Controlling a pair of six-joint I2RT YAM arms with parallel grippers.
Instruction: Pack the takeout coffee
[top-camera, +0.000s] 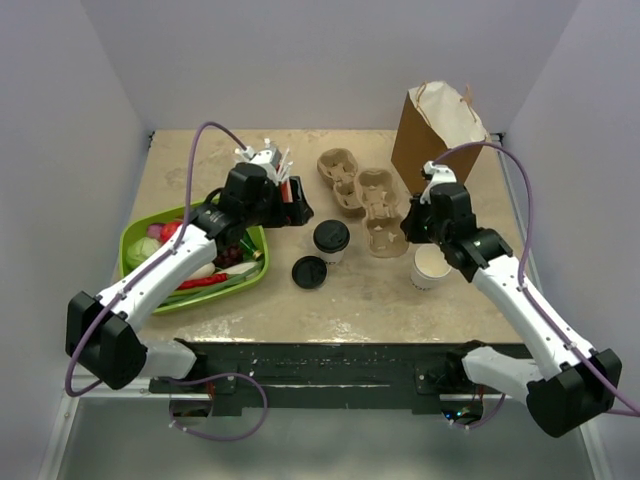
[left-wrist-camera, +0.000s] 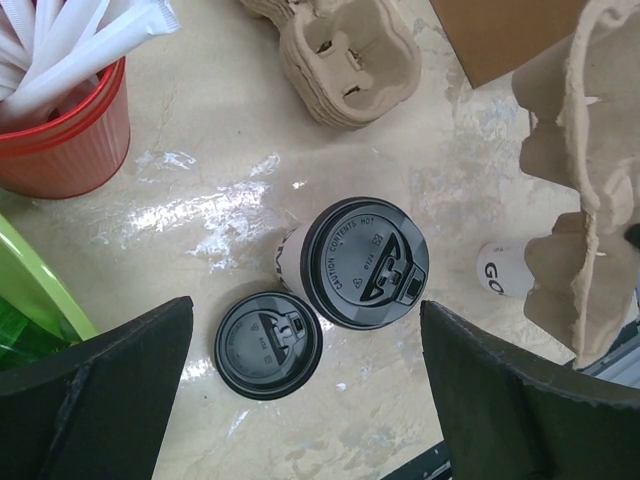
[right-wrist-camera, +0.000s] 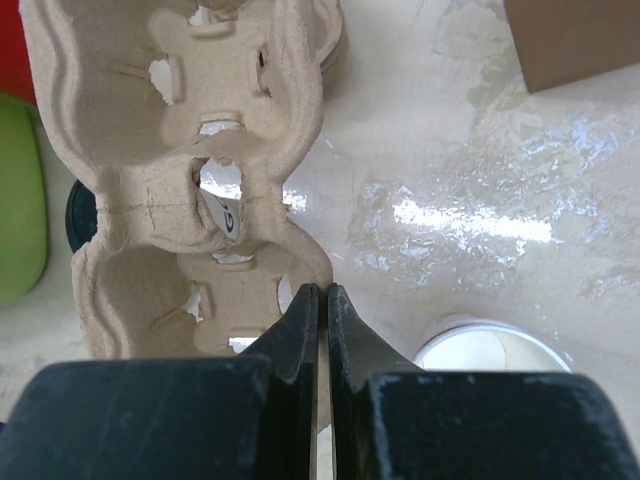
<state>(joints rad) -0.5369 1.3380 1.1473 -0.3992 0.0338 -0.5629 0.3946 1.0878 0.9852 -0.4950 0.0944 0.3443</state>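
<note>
Brown pulp cup carrier (right-wrist-camera: 190, 150) is pinched by its rim in the tightly closed right gripper (right-wrist-camera: 322, 295), while the left gripper (left-wrist-camera: 305, 310) hangs spread wide and empty over the takeout coffee (left-wrist-camera: 365, 262), which stands upright on the table (top-camera: 450, 310) just beside a loose black lid (left-wrist-camera: 268, 345).
</note>
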